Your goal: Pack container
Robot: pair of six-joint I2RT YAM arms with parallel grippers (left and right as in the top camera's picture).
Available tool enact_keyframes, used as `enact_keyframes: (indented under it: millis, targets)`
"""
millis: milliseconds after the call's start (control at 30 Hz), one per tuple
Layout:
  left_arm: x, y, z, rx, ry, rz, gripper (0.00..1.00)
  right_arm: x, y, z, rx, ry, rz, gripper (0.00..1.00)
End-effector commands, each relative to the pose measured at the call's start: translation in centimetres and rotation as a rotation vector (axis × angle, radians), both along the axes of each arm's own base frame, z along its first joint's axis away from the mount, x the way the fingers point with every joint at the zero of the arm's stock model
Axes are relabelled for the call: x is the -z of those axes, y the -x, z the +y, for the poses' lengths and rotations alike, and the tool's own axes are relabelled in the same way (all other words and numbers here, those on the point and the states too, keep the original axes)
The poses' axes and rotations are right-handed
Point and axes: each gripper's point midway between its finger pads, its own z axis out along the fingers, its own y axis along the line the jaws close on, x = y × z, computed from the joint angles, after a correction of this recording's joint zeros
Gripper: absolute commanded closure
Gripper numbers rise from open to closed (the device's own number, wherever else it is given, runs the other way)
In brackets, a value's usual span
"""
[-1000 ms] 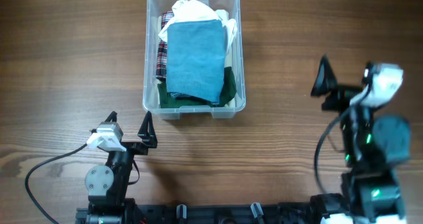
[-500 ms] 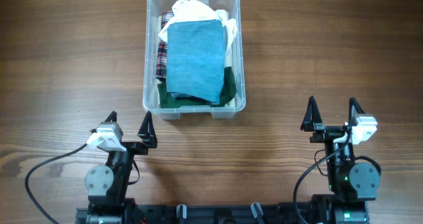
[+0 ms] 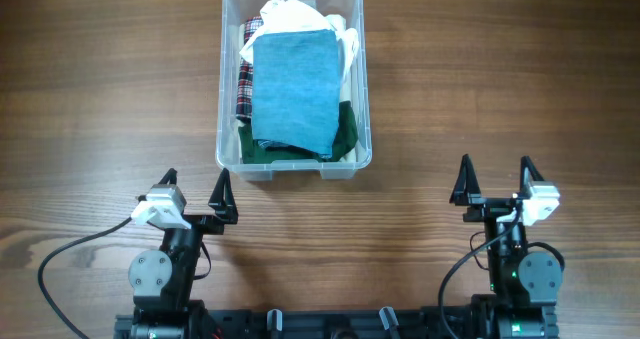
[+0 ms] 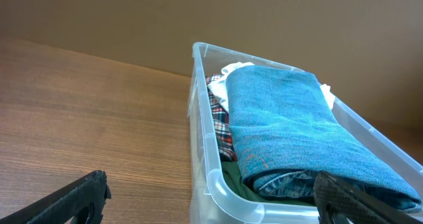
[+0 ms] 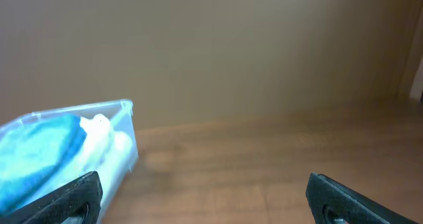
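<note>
The clear plastic container (image 3: 228,159) stands at the table's far middle, filled with folded clothes. A folded blue denim garment lies on top, over a plaid cloth (image 3: 243,89), a white cloth (image 3: 295,16) and a dark green cloth (image 3: 345,139). The container (image 4: 218,184) and denim garment also fill the right half of the left wrist view, and the container's corner (image 5: 122,138) shows in the right wrist view. My left gripper (image 3: 194,191) is open and empty near the front edge, left of the container. My right gripper (image 3: 493,179) is open and empty at the front right.
Bare wooden tabletop (image 3: 100,99) surrounds the container. A black cable (image 3: 70,249) runs from the left arm's base. The arm bases stand on a black rail (image 3: 330,324) at the front edge.
My right arm has swung down and drawn back from the right side to the front edge. Its gripper stays open and empty. The left arm and the container have not moved.
</note>
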Motion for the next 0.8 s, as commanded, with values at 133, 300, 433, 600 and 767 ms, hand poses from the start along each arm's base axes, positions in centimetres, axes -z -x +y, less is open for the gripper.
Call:
enact_keyframes:
  millis: [133, 300, 433, 600, 767]
  targets:
    - [0.1, 0.0, 0.1, -0.003, -0.005, -0.004, 0.00, 1.0, 0.1, 1.6, -0.094, 0.070, 0.029, 0.00]
    - [0.1, 0.0, 0.1, -0.003, -0.005, -0.004, 0.00, 1.5, 0.1, 1.4, -0.081, 0.067, 0.049, 0.00]
    - [0.1, 0.0, 0.1, -0.003, -0.005, -0.004, 0.00, 1.5, 0.1, 1.6, -0.094, 0.064, 0.047, 0.00]
    - [0.1, 0.0, 0.1, -0.003, -0.005, -0.004, 0.00, 1.4, 0.1, 1.6, -0.093, 0.064, 0.046, 0.00]
    - [0.1, 0.0, 0.1, -0.003, -0.005, -0.004, 0.00, 1.5, 0.1, 1.6, -0.093, 0.064, 0.047, 0.00]
